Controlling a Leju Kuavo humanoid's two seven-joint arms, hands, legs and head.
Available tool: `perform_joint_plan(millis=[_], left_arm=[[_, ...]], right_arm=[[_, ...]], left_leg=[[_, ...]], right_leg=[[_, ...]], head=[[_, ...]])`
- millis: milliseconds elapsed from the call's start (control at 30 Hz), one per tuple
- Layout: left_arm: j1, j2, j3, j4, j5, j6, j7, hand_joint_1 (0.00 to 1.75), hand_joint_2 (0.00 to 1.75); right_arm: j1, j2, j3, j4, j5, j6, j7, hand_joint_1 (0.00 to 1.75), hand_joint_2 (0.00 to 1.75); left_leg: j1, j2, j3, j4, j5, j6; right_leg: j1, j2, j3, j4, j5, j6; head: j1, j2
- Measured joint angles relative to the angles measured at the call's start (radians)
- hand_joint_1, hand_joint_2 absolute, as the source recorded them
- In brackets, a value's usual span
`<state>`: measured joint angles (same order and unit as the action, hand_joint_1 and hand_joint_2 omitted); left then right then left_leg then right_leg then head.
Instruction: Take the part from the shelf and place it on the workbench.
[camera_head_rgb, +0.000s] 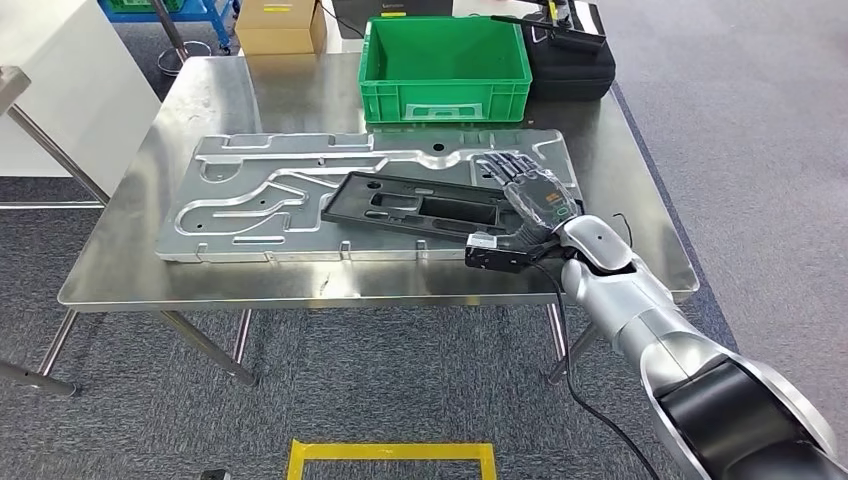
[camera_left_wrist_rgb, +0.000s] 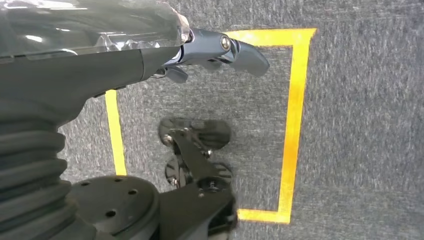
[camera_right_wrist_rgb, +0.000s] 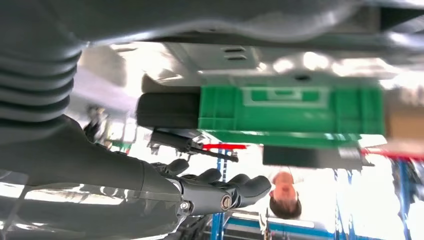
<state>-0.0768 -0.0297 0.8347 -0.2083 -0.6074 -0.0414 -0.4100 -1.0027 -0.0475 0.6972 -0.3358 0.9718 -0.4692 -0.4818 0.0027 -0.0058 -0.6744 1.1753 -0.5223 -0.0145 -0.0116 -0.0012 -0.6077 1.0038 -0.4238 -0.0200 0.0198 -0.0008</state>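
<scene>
A flat black part (camera_head_rgb: 420, 205) with long cut-outs lies on a large silver machined plate (camera_head_rgb: 250, 200) on the steel workbench (camera_head_rgb: 130, 260). My right hand (camera_head_rgb: 530, 195) hovers at the part's right end with its fingers stretched out flat over the plate, and nothing is held in it. In the right wrist view the same hand (camera_right_wrist_rgb: 220, 192) has straight fingers with nothing between them. My left hand (camera_left_wrist_rgb: 215, 50) hangs over the carpet, holding nothing, with its thumb out.
A green crate (camera_head_rgb: 445, 70) stands at the back of the bench, seen again as the green crate (camera_right_wrist_rgb: 290, 107). A black case (camera_head_rgb: 575, 60) sits to its right and a cardboard box (camera_head_rgb: 280, 25) to its left. Yellow floor tape (camera_head_rgb: 390, 455) marks the carpet. A person (camera_right_wrist_rgb: 285, 197) stands beyond.
</scene>
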Motion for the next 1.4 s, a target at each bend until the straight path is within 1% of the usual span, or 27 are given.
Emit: perform_joint_plan(millis=[33, 67, 100, 133, 167, 233, 300, 400, 467, 533, 567, 600, 633, 733, 800, 900, 933, 967, 1033, 1067, 1100, 1133, 1233, 1267, 1300, 1367, 1400], left_arm=[[0.000, 0.000, 0.000, 0.000, 0.000, 0.000, 0.001, 0.00, 0.00], [0.001, 0.000, 0.000, 0.000, -0.001, 0.000, 0.002, 0.00, 0.00], [0.002, 0.000, 0.000, 0.000, 0.000, 0.000, 0.003, 0.00, 0.00], [0.003, 0.001, 0.001, 0.000, 0.000, 0.000, 0.005, 0.00, 0.00], [0.004, 0.001, 0.001, 0.000, 0.001, 0.000, 0.005, 0.00, 0.00], [0.005, 0.000, 0.004, 0.000, 0.008, -0.004, 0.000, 0.00, 0.00], [0.007, -0.001, 0.011, 0.000, 0.021, -0.016, -0.015, 0.00, 0.00], [0.017, -0.009, 0.030, 0.000, 0.046, -0.038, -0.034, 0.00, 0.00], [0.023, -0.014, 0.046, 0.000, 0.060, -0.044, -0.041, 0.00, 0.00], [0.029, -0.020, 0.064, 0.000, 0.070, -0.040, -0.044, 0.00, 0.00], [0.032, -0.024, 0.072, 0.000, 0.073, -0.037, -0.044, 0.00, 0.00], [0.036, -0.028, 0.080, 0.000, 0.074, -0.034, -0.043, 0.00, 0.00], [0.040, -0.030, 0.086, 0.000, 0.074, -0.032, -0.042, 0.00, 0.00], [0.048, -0.041, 0.104, 0.000, 0.071, -0.028, -0.038, 0.00, 0.00], [0.047, -0.046, 0.112, 0.000, 0.065, -0.025, -0.036, 0.00, 0.00], [0.044, -0.047, 0.120, 0.000, 0.053, -0.024, -0.033, 0.00, 0.00], [0.045, -0.047, 0.122, 0.000, 0.049, -0.024, -0.033, 0.00, 0.00], [0.045, -0.047, 0.124, 0.000, 0.046, -0.023, -0.032, 0.00, 0.00], [0.044, -0.047, 0.127, 0.000, 0.038, -0.023, -0.031, 0.00, 0.00], [0.043, -0.047, 0.127, 0.000, 0.034, -0.023, -0.030, 0.00, 0.00], [0.043, -0.047, 0.128, 0.000, 0.032, -0.024, -0.030, 0.00, 0.00], [0.043, -0.047, 0.129, 0.000, 0.030, -0.024, -0.031, 0.00, 0.00], [0.040, -0.045, 0.133, 0.000, 0.026, -0.024, -0.038, 0.00, 0.00], [0.038, -0.045, 0.135, 0.000, 0.023, -0.024, -0.043, 0.00, 0.00], [0.037, -0.045, 0.135, 0.000, 0.018, -0.025, -0.047, 0.00, 0.00], [0.039, -0.044, 0.135, 0.000, 0.005, -0.031, -0.056, 0.00, 0.00], [0.040, -0.044, 0.135, 0.000, -0.003, -0.035, -0.059, 0.00, 0.00]], right_arm=[[0.008, 0.000, -0.017, -0.006, -0.033, -0.003, -0.031, 0.00, 0.00], [0.019, 0.000, -0.035, -0.018, -0.073, -0.001, -0.066, 0.00, 0.00], [0.036, 0.000, -0.058, -0.042, -0.131, 0.006, -0.105, 0.00, 0.00], [0.057, 0.000, -0.086, -0.084, -0.208, 0.014, -0.145, 0.00, 0.00], [0.081, 0.000, -0.114, -0.142, -0.290, 0.021, -0.175, 0.00, 0.00], [0.133, -0.009, -0.170, -0.299, -0.415, 0.016, -0.199, 0.00, 0.00], [0.207, -0.032, -0.222, -0.479, -0.430, -0.033, -0.190, 0.00, 0.00], [0.377, -0.076, -0.332, -0.778, -0.333, -0.167, -0.177, 0.00, 0.00], [0.518, -0.094, -0.442, -0.960, -0.255, -0.218, -0.186, 0.00, 0.00], [0.681, -0.098, -0.582, -1.112, -0.211, -0.231, -0.203, 0.00, 0.00], [0.765, -0.098, -0.656, -1.175, -0.208, -0.232, -0.208, 0.00, 0.00], [0.843, -0.098, -0.727, -1.224, -0.216, -0.232, -0.209, 0.00, 0.00], [0.913, -0.097, -0.800, -1.259, -0.227, -0.232, -0.208, 0.00, 0.00], [1.068, -0.086, -1.001, -1.301, -0.228, -0.212, -0.208, 0.00, 0.00], [1.126, -0.065, -1.119, -1.291, -0.188, -0.166, -0.209, 0.00, 0.00], [1.161, -0.021, -1.281, -1.224, -0.114, -0.090, -0.210, 0.00, 0.00], [1.164, -0.008, -1.326, -1.195, -0.092, -0.074, -0.209, 0.00, 0.00], [1.163, 0.002, -1.369, -1.155, -0.067, -0.065, -0.210, 0.00, 0.00], [1.150, 0.017, -1.459, -1.026, 0.011, -0.065, -0.209, 0.00, 0.00], [1.139, 0.022, -1.510, -0.936, 0.058, -0.072, -0.209, 0.00, 0.00], [1.129, 0.026, -1.558, -0.845, 0.106, -0.083, -0.206, 0.00, 0.00], [1.117, 0.030, -1.600, -0.752, 0.151, -0.096, -0.198, 0.00, 0.00], [1.081, 0.035, -1.681, -0.496, 0.267, -0.097, -0.131, 0.00, 0.00], [1.070, 0.036, -1.699, -0.419, 0.296, -0.075, -0.092, 0.00, 0.00], [1.060, 0.037, -1.713, -0.349, 0.319, -0.038, -0.043, 0.00, 0.00], [1.044, 0.040, -1.738, -0.221, 0.355, 0.086, 0.095, 0.00, 0.00], [1.038, 0.043, -1.748, -0.168, 0.366, 0.162, 0.170, 0.00, 0.00]], left_leg=[[0.005, 0.000, -0.028, 0.063, -0.025, -0.005], [0.009, 0.000, -0.047, 0.101, -0.034, -0.009], [0.013, 0.001, -0.049, 0.104, -0.024, -0.013], [0.017, 0.001, -0.031, 0.068, 0.003, -0.017], [0.021, 0.002, 0.000, 0.003, 0.038, -0.020], [0.022, 0.001, 0.059, -0.111, 0.078, -0.019], [0.019, -0.003, 0.075, -0.143, 0.077, -0.008], [0.020, -0.011, 0.078, -0.150, 0.081, 0.016], [0.021, -0.014, 0.082, -0.155, 0.082, 0.030], [0.019, -0.018, 0.082, -0.155, 0.079, 0.039], [0.016, -0.020, 0.082, -0.155, 0.078, 0.041], [0.014, -0.022, 0.083, -0.155, 0.077, 0.043], [0.011, -0.023, 0.084, -0.155, 0.076, 0.044], [0.002, -0.020, 0.087, -0.154, 0.074, 0.042], [-0.003, -0.016, 0.088, -0.153, 0.073, 0.036], [-0.005, -0.013, 0.087, -0.146, 0.064, 0.023], [-0.005, -0.010, 0.082, -0.128, 0.043, 0.018], [-0.005, -0.007, 0.070, -0.090, 0.007, 0.014], [0.000, -0.003, 0.036, 0.029, -0.081, 0.007], [0.002, -0.001, 0.024, 0.082, -0.113, 0.005], [0.003, -0.001, 0.029, 0.105, -0.125, 0.002], [0.004, -0.001, 0.053, 0.088, -0.118, 0.001], [0.005, -0.001, 0.197, -0.118, -0.056, 0.004], [0.004, -0.002, 0.225, -0.165, -0.044, 0.008], [0.001, -0.002, 0.235, -0.186, -0.039, 0.014], [-0.003, -0.001, 0.227, -0.187, -0.022, 0.027], [-0.003, 0.002, 0.222, -0.189, -0.011, 0.034]], right_leg=[[0.000, 0.000, 0.000, 0.000, 0.000, -0.001], [-0.001, 0.000, 0.000, 0.001, -0.001, 0.000], [-0.002, 0.000, 0.001, 0.002, -0.001, 0.001], [-0.003, 0.000, 0.001, 0.004, -0.003, 0.003], [-0.005, 0.001, 0.001, 0.008, -0.006, 0.007], [-0.005, 0.001, -0.002, 0.017, -0.013, 0.019], [-0.001, -0.001, -0.004, 0.020, -0.015, 0.031], [-0.003, -0.006, 0.001, 0.027, -0.029, 0.048], [-0.005, -0.004, -0.027, 0.098, -0.078, 0.056], [-0.003, 0.000, -0.091, 0.230, -0.142, 0.059], [-0.003, 0.001, -0.116, 0.279, -0.158, 0.060], [-0.003, 0.001, -0.125, 0.295, -0.157, 0.058], [-0.002, 0.001, -0.113, 0.270, -0.137, 0.055], [0.006, -0.001, -0.012, 0.073, -0.053, 0.035], [0.012, 0.000, 0.016, 0.016, -0.033, 0.029], [0.008, -0.002, 0.015, 0.011, -0.022, 0.021], [0.004, -0.004, 0.013, 0.007, -0.016, 0.016], [0.000, -0.006, 0.009, 0.003, -0.011, 0.010], [-0.001, -0.010, -0.003, 0.003, -0.001, 0.006], [-0.001, -0.012, -0.011, 0.004, 0.005, 0.006], [-0.002, -0.014, -0.019, 0.006, 0.011, 0.008], [-0.003, -0.015, -0.029, 0.008, 0.017, 0.010], [-0.004, -0.012, -0.051, 0.018, 0.035, 0.021], [-0.003, -0.011, -0.054, 0.020, 0.041, 0.028], [-0.002, -0.010, -0.055, 0.020, 0.048, 0.034], [-0.004, -0.007, -0.054, 0.012, 0.066, 0.047], [-0.006, -0.005, -0.057, 0.012, 0.064, 0.052]], head=[[0.000, 0.000], [0.000, 0.000], [0.000, 0.000], [-0.001, 0.000], [0.000, 0.000], [-0.003, 0.000], [-0.006, 0.000], [-0.007, 0.000], [-0.006, 0.000], [-0.006, 0.000], [-0.006, 0.000], [-0.006, 0.000], [-0.006, 0.000], [-0.006, 0.000], [-0.007, 0.000], [-0.008, 0.000], [-0.009, 0.000], [-0.012, 0.000], [-0.017, 0.000], [-0.018, 0.000], [-0.018, 0.000], [-0.018, 0.000], [-0.018, 0.000], [-0.018, 0.000], [-0.017, 0.000], [-0.016, 0.000], [-0.016, 0.000]])
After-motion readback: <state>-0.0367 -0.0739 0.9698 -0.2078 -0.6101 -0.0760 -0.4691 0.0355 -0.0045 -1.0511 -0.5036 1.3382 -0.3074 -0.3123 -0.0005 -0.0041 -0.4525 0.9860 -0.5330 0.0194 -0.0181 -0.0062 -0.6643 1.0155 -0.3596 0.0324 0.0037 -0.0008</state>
